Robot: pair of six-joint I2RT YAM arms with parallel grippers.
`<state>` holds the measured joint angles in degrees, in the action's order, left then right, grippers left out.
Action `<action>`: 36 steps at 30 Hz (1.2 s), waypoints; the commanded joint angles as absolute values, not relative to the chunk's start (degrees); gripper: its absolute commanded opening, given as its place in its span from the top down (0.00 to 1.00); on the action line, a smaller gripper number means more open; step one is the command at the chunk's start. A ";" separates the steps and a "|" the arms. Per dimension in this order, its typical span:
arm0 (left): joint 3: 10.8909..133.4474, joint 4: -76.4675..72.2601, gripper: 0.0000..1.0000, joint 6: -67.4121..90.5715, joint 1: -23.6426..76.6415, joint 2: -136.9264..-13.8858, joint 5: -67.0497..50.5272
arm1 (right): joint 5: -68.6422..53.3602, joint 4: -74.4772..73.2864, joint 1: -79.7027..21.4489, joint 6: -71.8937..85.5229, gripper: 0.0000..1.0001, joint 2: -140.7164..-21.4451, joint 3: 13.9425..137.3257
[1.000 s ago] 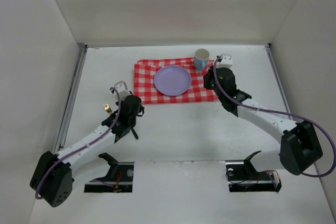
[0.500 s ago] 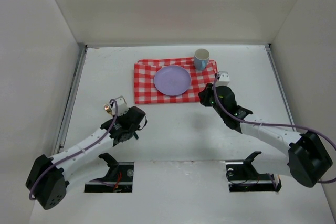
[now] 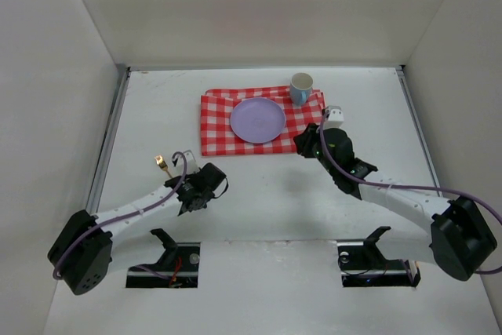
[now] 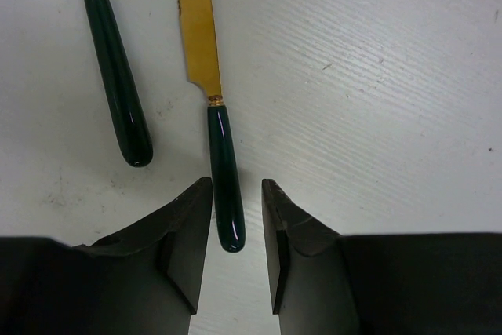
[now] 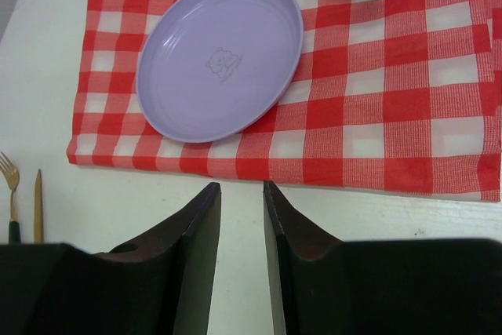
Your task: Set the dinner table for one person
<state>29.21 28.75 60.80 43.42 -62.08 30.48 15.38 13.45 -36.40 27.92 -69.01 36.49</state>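
The worktop (image 3: 267,186) is the wide matte white surface carrying all items, with the arm bases at its 6 o'clock edge. A red-and-white checked cloth (image 3: 298,135) lies toward 12 o'clock. A lilac plate (image 3: 257,120) sits on the cloth, and a pale blue mug (image 3: 301,88) stands at the plate's 1 o'clock.

The left gripper (image 4: 237,190) is low over the worktop at about 8 o'clock. Its jaws are apart and straddle the dark green handle end of a gold-bladed knife (image 4: 205,76), which lies flat. A fork (image 4: 118,84) with a matching handle lies at the knife's 9 o'clock, apart from it.

The right gripper (image 5: 241,187) is just beside the cloth's near edge. Its jaws are slightly apart, with nothing between them.
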 commanded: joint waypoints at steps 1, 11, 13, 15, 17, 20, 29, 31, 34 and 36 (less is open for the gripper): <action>28.30 28.74 0.71 62.40 43.72 -62.75 30.49 | 14.59 17.58 -36.43 28.30 0.66 -67.41 35.51; 26.63 25.05 0.78 61.61 42.76 -66.00 30.41 | 14.59 18.19 -35.55 29.00 0.64 -64.87 34.28; 26.72 24.70 0.83 61.35 42.50 -66.27 30.24 | 14.77 18.37 -35.29 29.00 0.64 -64.69 34.01; 26.89 25.05 0.92 60.65 42.67 -66.18 30.76 | 14.59 18.37 -34.67 29.18 0.64 -64.25 33.84; 27.07 25.75 0.97 60.38 42.93 -64.44 31.29 | 14.94 18.37 -34.67 29.36 0.63 -63.02 33.40; 30.04 28.46 0.99 58.46 43.37 -61.01 33.04 | 15.82 19.33 -33.53 29.97 0.60 -61.44 32.17; 47.09 25.51 1.00 53.10 51.53 -65.28 35.69 | 16.87 20.39 -29.40 32.60 0.49 -56.96 29.36; 51.31 19.63 1.00 50.20 52.86 -70.55 34.64 | 17.22 20.21 -28.26 33.13 0.45 -55.82 28.74; 58.07 13.29 1.00 48.08 53.30 -78.11 30.16 | 19.59 20.22 -26.15 34.71 0.39 -53.36 27.08; 62.38 9.95 1.00 46.42 53.65 -82.77 28.48 | 20.13 19.69 -24.40 35.59 0.39 -52.12 26.28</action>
<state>56.88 17.56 50.78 53.17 -78.61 31.68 17.50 17.08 -26.30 33.34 -54.30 27.24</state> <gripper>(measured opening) 0.141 0.612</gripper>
